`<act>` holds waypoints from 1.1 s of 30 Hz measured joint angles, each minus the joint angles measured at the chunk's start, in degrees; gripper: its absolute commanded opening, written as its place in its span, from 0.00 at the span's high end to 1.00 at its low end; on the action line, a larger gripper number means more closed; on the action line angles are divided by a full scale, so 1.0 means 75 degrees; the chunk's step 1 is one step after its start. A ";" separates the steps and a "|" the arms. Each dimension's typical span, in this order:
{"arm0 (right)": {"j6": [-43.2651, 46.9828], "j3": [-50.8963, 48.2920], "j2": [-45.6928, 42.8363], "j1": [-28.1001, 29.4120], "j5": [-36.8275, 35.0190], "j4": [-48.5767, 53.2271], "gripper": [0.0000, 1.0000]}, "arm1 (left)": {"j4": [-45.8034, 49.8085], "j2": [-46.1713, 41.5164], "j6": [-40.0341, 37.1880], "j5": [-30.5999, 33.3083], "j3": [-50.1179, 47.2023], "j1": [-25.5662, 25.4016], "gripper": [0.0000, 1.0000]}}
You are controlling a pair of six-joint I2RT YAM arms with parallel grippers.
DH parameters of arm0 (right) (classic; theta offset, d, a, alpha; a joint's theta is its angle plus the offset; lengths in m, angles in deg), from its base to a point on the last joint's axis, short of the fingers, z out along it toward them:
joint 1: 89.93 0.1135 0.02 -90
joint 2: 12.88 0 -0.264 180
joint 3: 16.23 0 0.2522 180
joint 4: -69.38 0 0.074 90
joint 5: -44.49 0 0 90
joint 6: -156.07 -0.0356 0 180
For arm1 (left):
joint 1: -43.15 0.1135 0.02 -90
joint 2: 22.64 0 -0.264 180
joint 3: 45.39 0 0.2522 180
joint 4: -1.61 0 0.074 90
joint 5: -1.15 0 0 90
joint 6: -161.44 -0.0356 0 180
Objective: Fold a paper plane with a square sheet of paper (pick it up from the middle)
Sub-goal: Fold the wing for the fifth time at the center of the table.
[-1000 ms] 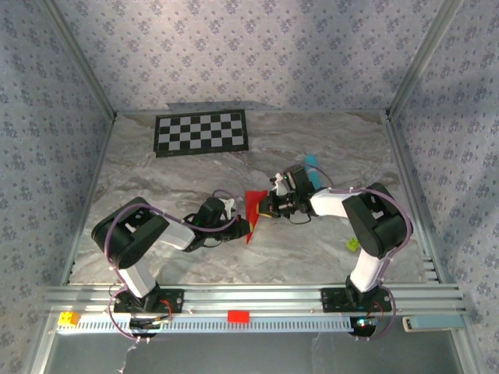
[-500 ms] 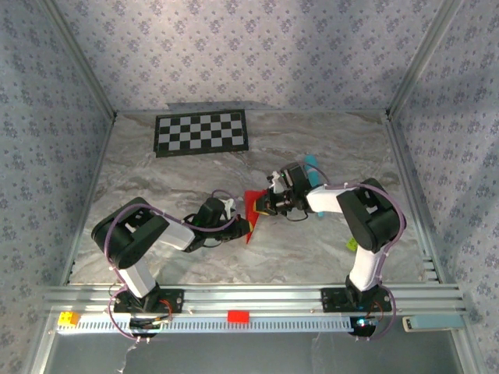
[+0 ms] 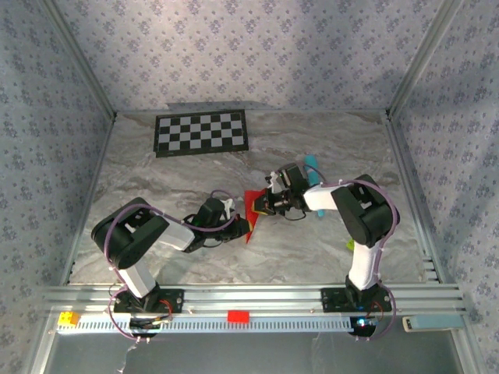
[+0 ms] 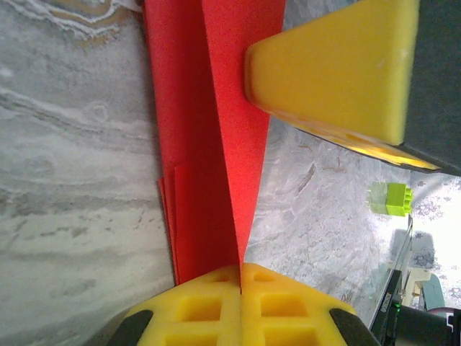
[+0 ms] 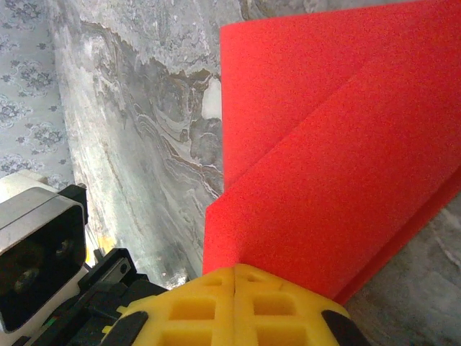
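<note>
Top external view: catching just a narrow strip of the red paper (image 3: 252, 200) near the middle of the table (image 3: 312, 261), the rest lying hidden under the two wrists meeting there. Losing the fingertips among dark housings and cables at this size. Showing the teal stick (image 3: 312, 164) partly covered by the right arm, and the green block (image 3: 352, 245) peeking out beside that arm toward the table's right edge.

Left wrist view: cutting off the paper's far end at the top edge. Showing the left gripper (image 4: 241, 277) with yellow pads pressed together, pinching the folded paper where its layers are narrowing.

Right wrist view: cropping the paper on the right. Showing the right gripper (image 5: 234, 277) likewise clamped tight, nipping a folded corner, layers overlapping above it.
</note>
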 measured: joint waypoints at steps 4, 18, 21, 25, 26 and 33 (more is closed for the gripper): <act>-0.0003 0.0035 0.0122 0.0000 0.0015 -0.0087 0.95 | 0.0003 0.0000 0.0006 0.0015 0.0000 0.0000 1.00; -0.0067 0.0082 0.0391 0.0000 0.0090 -0.0233 0.95 | 0.0306 -0.0152 -0.0035 -0.0020 0.0052 0.0000 0.88; -0.0087 0.0082 0.0391 0.0000 0.0085 -0.0236 0.95 | 0.0679 -0.0323 -0.0152 -0.0105 0.0099 0.0003 0.85; -0.0087 0.0082 0.0391 0.0000 0.0082 -0.0230 0.95 | 0.1253 -0.0580 -0.0268 -0.0207 0.0131 0.0003 0.88; -0.0087 0.0082 0.0391 0.0000 0.0082 -0.0230 0.95 | 0.1355 -0.0612 -0.0291 -0.0245 0.0131 0.0003 0.90; -0.0085 0.0082 0.0391 0.0000 0.0076 -0.0210 0.96 | 0.1740 -0.0644 -0.0466 -0.0475 0.0233 0.0017 1.00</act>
